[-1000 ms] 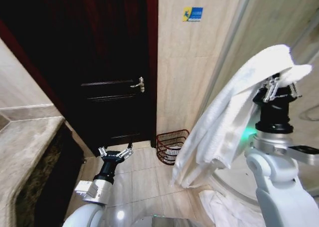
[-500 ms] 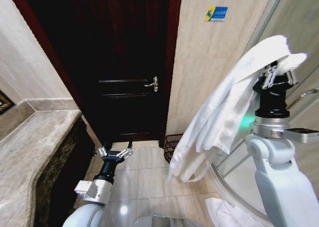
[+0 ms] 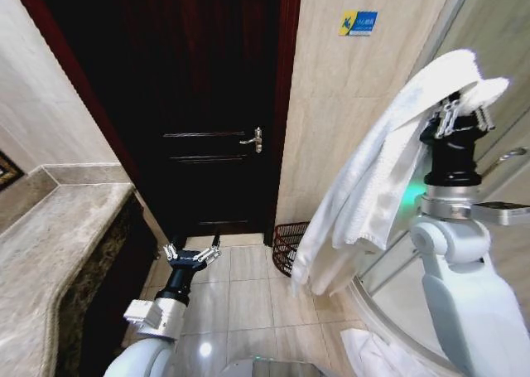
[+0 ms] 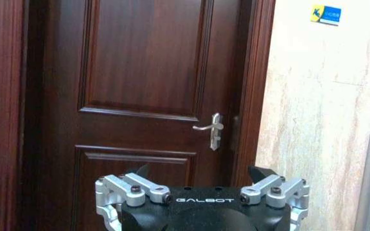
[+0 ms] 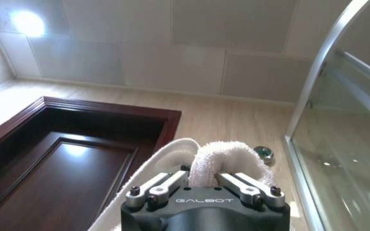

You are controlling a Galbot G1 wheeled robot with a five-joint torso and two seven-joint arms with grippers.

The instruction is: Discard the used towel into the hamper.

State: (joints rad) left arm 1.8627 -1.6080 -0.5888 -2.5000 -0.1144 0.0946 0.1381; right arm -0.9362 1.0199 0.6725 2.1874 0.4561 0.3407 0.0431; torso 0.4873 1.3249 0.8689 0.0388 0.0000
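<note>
A white towel [image 3: 381, 178] hangs in long folds from my right gripper [image 3: 462, 114], which is raised high at the right and shut on the towel's upper edge. In the right wrist view the towel [image 5: 220, 156] bulges between the closed fingers of that gripper [image 5: 204, 178]. The hamper [image 3: 288, 246], a dark-red wire basket, stands on the floor by the door frame, partly hidden behind the hanging towel. My left gripper [image 3: 192, 253] is held low over the floor tiles, open and empty; in the left wrist view this gripper [image 4: 201, 178] faces the door.
A dark wooden door [image 3: 207, 128] with a metal handle [image 3: 255, 139] is straight ahead. A marble counter [image 3: 50, 253] runs along the left. A curved glass shower enclosure [image 3: 489, 103] stands at the right, and white cloth [image 3: 373, 356] lies on the floor near it.
The towel's lower end has swung a little to the right, uncovering more of the hamper. The right gripper sits slightly higher. The view turned earlier and is now steady.
</note>
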